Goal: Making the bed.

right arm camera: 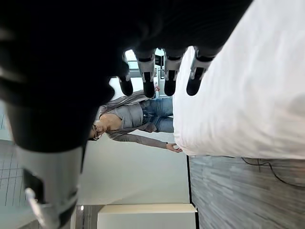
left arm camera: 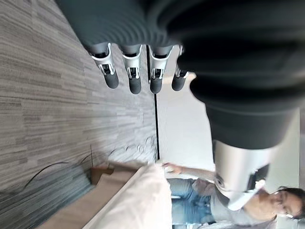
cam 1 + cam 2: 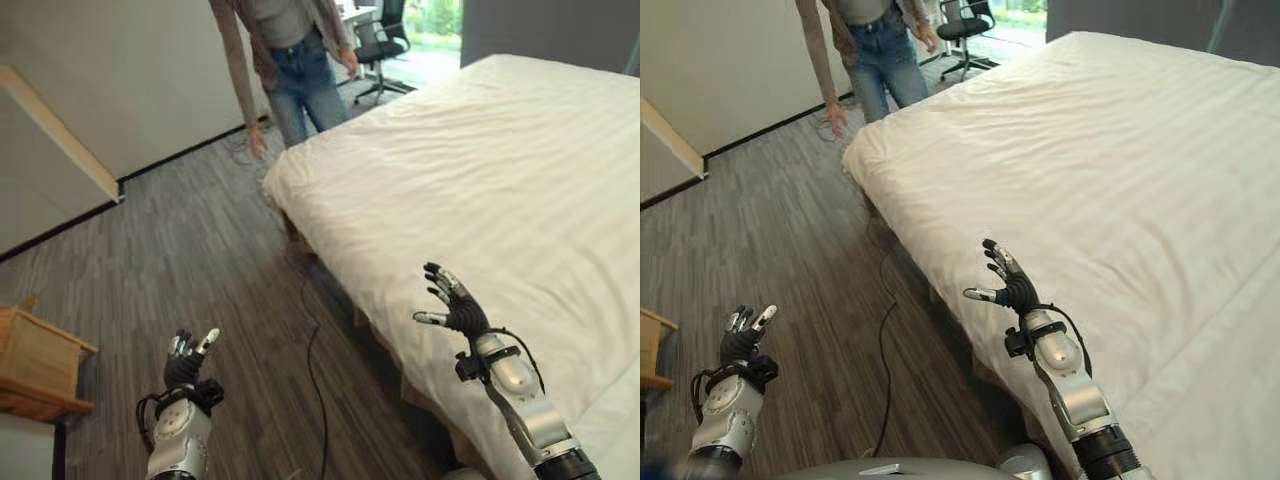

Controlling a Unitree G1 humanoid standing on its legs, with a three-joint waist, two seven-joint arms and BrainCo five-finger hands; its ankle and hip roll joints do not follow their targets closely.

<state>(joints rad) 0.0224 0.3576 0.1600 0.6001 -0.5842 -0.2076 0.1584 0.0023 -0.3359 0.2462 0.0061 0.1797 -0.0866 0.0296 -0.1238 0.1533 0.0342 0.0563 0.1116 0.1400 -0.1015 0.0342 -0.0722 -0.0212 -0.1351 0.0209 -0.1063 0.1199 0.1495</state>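
Grey wood-look flooring [image 3: 200, 230] runs across the room up to a pale wall [image 3: 130, 80] with a dark baseboard. At the far left, low on the floor, sits a small wooden cabinet. Just beside it, the left hand [image 3: 188, 358] hangs over bare floor, well apart from the bed, its fingers [image 2: 128, 71] straight and relaxed with nothing between them and the thumb; the wrist view shows the dark tips in a loose row above the planks.

Further back, a person [image 3: 290, 60] in jeans and a grey top stands at the bed's far corner, bent forward, one hand [image 3: 258, 145] reaching down beside the corner of the sheet. Behind the person a black office chair [image 3: 382, 45] stands near a bright window.

A thin black cord [image 3: 312, 350] trails across the floor along the side of the bed. The bed [image 3: 500, 190] takes up the right half of the scene, covered by a white sheet [image 3: 1120, 160] that lies mostly smooth with faint creases and drapes over the near edge. The right hand [image 3: 455, 305] is raised above that near edge of the bed, fingers [image 1: 169, 78] spread and extended, thumb out to the side, holding nothing; it does not touch the sheet.
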